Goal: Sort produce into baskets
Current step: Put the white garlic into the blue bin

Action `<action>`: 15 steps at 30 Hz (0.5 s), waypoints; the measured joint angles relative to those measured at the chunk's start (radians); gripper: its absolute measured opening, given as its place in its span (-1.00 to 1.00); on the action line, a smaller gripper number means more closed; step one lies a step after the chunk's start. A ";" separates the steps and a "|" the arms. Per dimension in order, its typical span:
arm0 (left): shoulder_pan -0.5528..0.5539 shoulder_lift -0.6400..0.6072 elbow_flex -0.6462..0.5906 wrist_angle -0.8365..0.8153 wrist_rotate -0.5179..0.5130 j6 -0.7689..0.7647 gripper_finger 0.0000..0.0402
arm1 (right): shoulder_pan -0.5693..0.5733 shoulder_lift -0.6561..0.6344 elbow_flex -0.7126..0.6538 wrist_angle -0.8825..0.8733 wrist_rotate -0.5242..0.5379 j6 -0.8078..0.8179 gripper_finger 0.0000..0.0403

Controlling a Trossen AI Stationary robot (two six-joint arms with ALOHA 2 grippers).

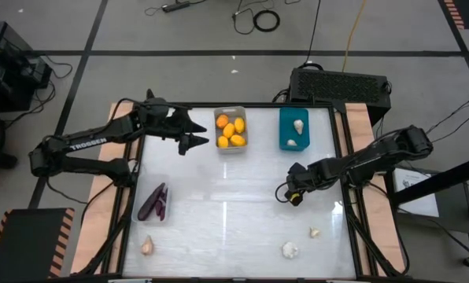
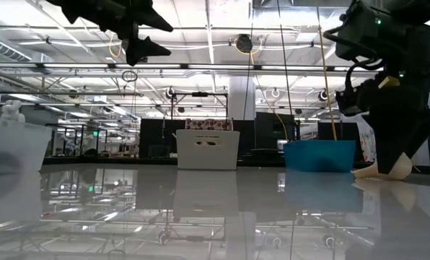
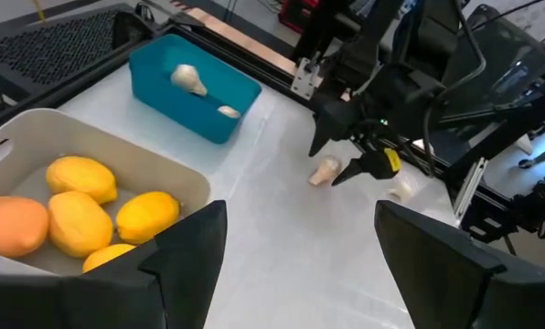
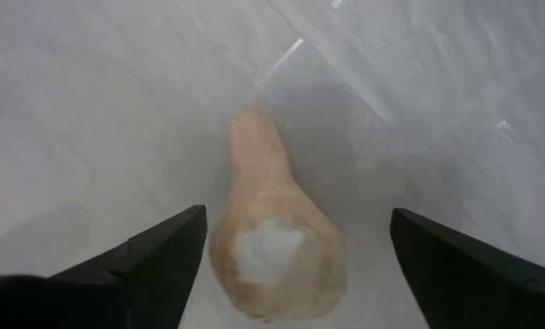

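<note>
My right gripper (image 1: 288,193) points down, open, over a cream garlic bulb (image 4: 274,245) that lies on its side on the table. Its fingers stand on either side of the bulb without touching it, as the left wrist view (image 3: 325,171) also shows. My left gripper (image 1: 192,134) is open and empty, raised beside the light grey basket (image 1: 231,146), which holds yellow and orange fruits (image 3: 80,215). The teal basket (image 1: 284,134) holds two garlic bulbs (image 3: 188,79). The clear basket (image 1: 143,196) holds purple eggplants (image 1: 154,202).
Loose garlic bulbs lie near the table's near edge, one at the left (image 1: 147,246) and two at the right (image 1: 289,250) (image 1: 315,233). A black vented box (image 1: 338,83) stands beyond the table's far edge.
</note>
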 joint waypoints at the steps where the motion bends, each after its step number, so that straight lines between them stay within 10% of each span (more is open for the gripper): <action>1: 0.000 0.000 0.000 0.000 0.000 0.000 0.41 | 0.000 0.004 -0.004 0.001 0.000 0.000 0.63; 15: 0.000 -0.014 0.000 0.001 0.000 -0.001 0.41 | -0.003 0.015 0.024 0.017 -0.033 0.045 -0.31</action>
